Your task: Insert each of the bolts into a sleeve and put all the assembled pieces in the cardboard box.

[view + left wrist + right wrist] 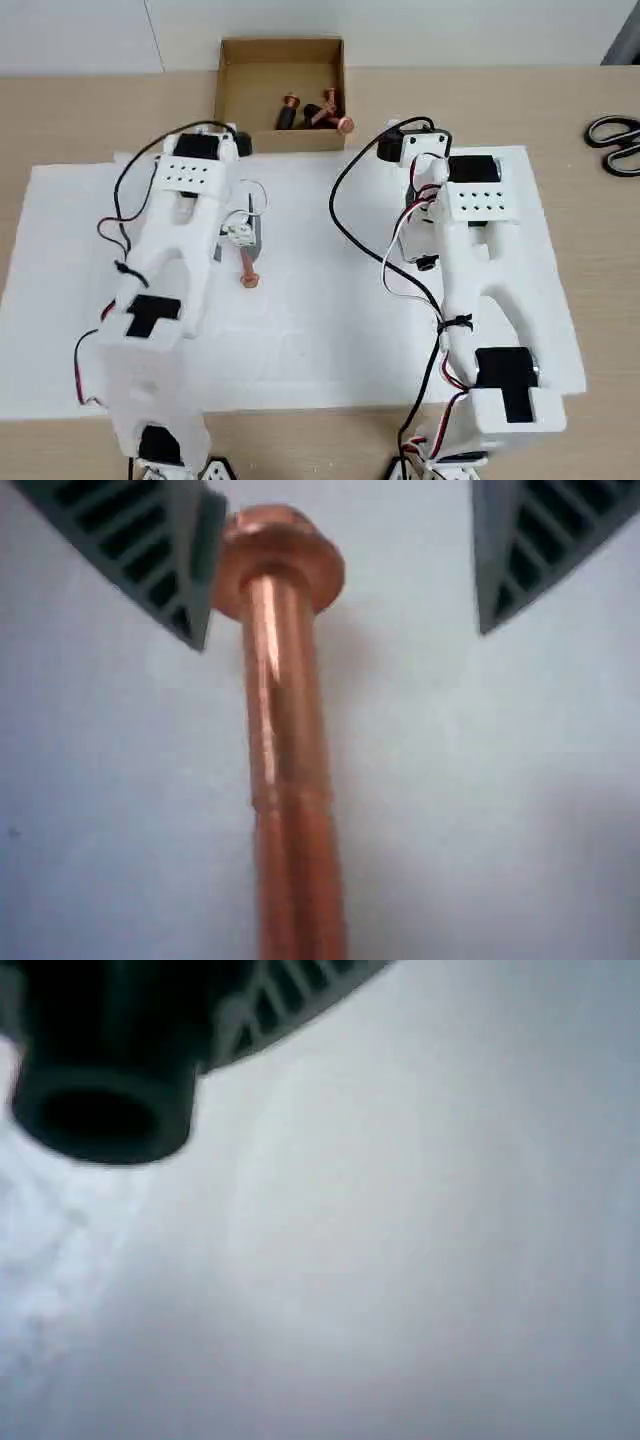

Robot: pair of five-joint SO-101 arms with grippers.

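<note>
Copper bolt (pixel 285 740), prob. stiff, light, slick, lies on white mat (pixel 330 330) at 6 o'clock from cardboard box (pixel 229 90), straddled by left gripper (pixel 340 635), fingers spread; best hold: mid-shank. Right gripper (pixel 424 215) clamps black sleeve (pixel 100 1090). Assembled pcs (pixel 315 112) sit in box.

You have bright, even light from overhead across the table (pixel 60 110), and the white sheet (pixel 330 340) throws it back without harsh glare. The arms leave only soft, pale shadows on that sheet. Inside the cardboard box (pixel 232 95) the walls shade the floor a little darker. In your left wrist view a bright streak of glare runs along the copper bolt (pixel 285 730), with a faint grey shadow beside its head. In your right wrist view the black sleeve (pixel 100 1100) stays dark, its bore nearly black.
</note>
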